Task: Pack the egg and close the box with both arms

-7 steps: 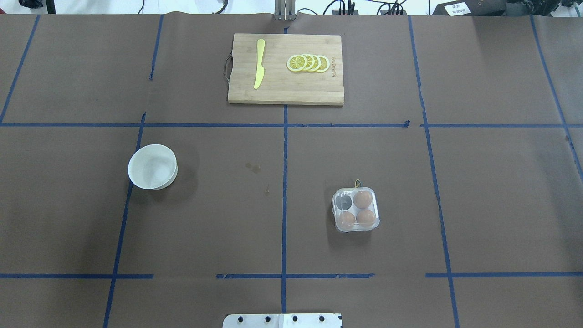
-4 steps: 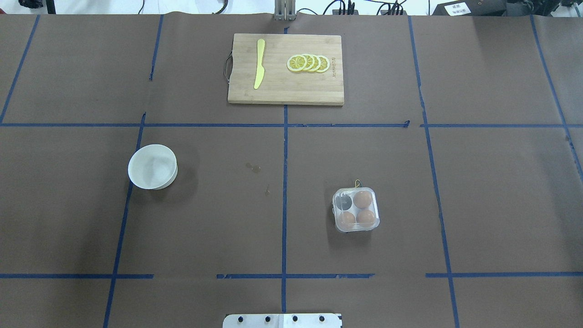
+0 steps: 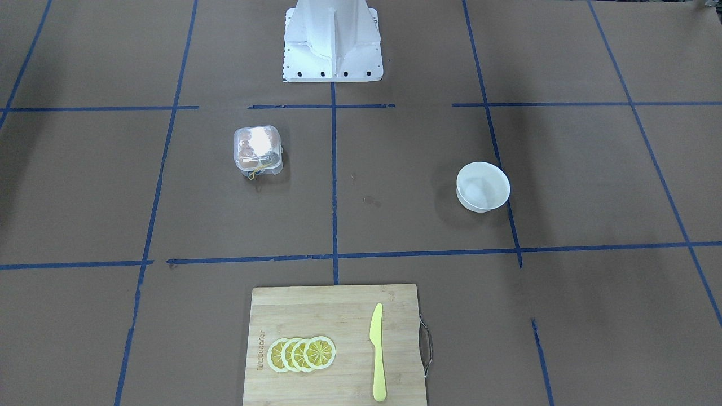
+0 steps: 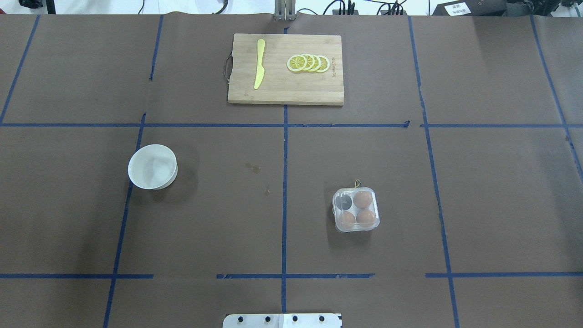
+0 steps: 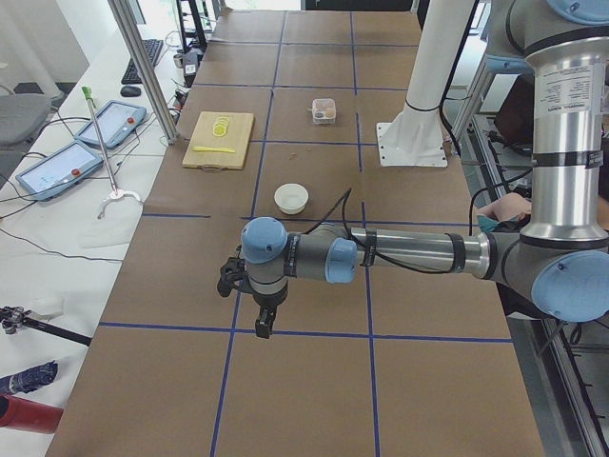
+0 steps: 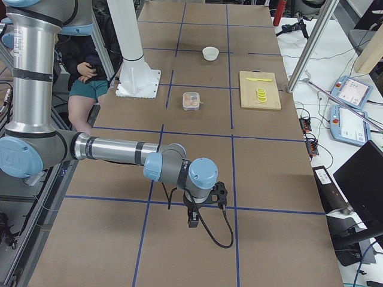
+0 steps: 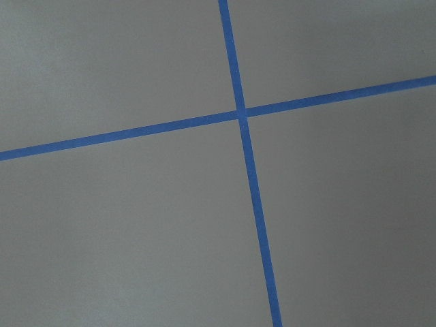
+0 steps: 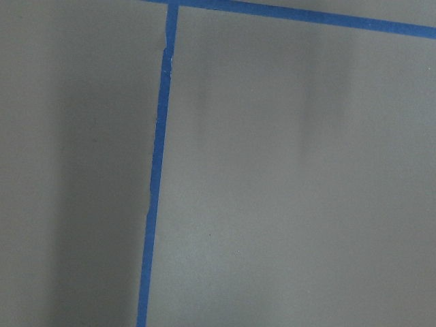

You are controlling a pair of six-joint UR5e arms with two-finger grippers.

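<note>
The clear egg box stands on the table right of centre, with its lid down over the cups. Three light-brown eggs show through it, one at the far right and two at the near side. The fourth cup looks dark and empty. The box also shows in the front view. My left gripper shows only in the left side view, well above bare table far from the box. My right gripper shows only in the right side view, also far from the box. I cannot tell if either is open or shut.
An empty white bowl stands left of centre. A wooden cutting board at the far side carries a yellow knife and lemon slices. The white pedestal base stands at the robot's edge. Both wrist views show only brown paper and blue tape.
</note>
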